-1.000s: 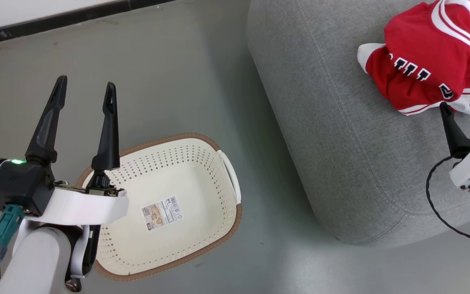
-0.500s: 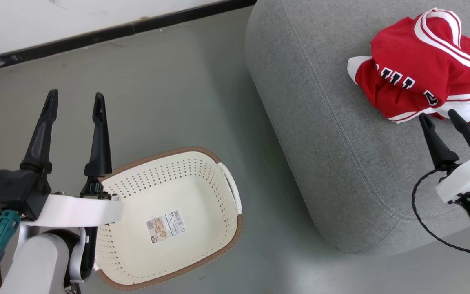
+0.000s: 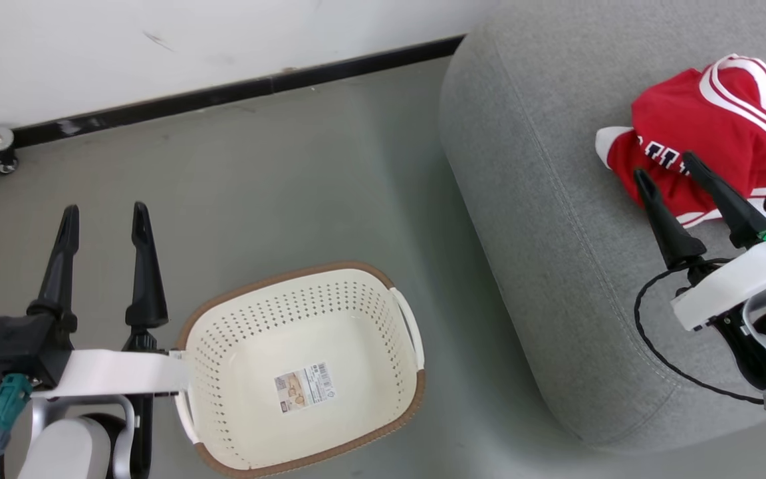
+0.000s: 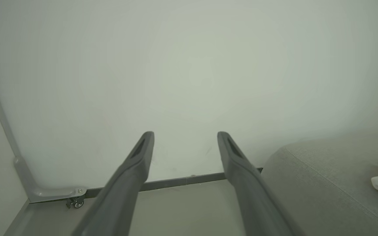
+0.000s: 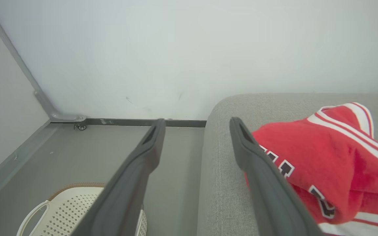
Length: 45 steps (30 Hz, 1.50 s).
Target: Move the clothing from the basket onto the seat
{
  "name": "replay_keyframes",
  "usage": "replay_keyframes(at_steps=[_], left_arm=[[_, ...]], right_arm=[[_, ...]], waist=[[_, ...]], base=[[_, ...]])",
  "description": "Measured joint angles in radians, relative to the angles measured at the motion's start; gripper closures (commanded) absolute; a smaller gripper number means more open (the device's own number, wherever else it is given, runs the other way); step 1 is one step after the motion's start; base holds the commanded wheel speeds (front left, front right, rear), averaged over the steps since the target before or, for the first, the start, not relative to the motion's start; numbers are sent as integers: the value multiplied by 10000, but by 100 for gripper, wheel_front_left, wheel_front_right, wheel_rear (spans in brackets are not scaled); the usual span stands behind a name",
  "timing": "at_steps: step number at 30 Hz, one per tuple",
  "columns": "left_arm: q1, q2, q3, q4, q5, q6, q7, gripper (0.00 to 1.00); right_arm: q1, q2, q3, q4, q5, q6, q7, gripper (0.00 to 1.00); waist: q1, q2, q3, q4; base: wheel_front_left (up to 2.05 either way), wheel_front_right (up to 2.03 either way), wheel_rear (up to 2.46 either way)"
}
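Fingers (image 3: 146, 279) apart — label (image 3: 303, 387) in basket (image 3: 340, 298)

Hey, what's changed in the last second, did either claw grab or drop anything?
Mostly the camera shifted, showing more wall. Against the clothing, the right claw now overlaps its lower edge instead of stopping just short. Nothing was grabbed or released. Both claws stayed open, the left claw unloaded, the clothing still heaped on the seat, the basket still without clothes.
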Motion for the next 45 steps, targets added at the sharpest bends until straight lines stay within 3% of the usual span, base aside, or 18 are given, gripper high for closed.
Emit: replay_keyframes(at_steps=[13,31,45], left_arm=[[841,-309,159,430,-90,238,-75,0],[1351,-723,-174,1034,-176,140,-88,0],[1753,-838,-510,1559,-77,-35,-121,0]], right_arm=[[-210,215,84,-278,-1542,0,-593,0],[1189,1927,-1068,40,-2324,0,-1124,0],[2462,2746,-1695,104,-3379,0,-1214,0]], waist=[[0,0,-857,913],[0,0,-2001,1844],[0,0,-2724,2242]], base=[[0,0,0],[0,0,0],[0,0,0]])
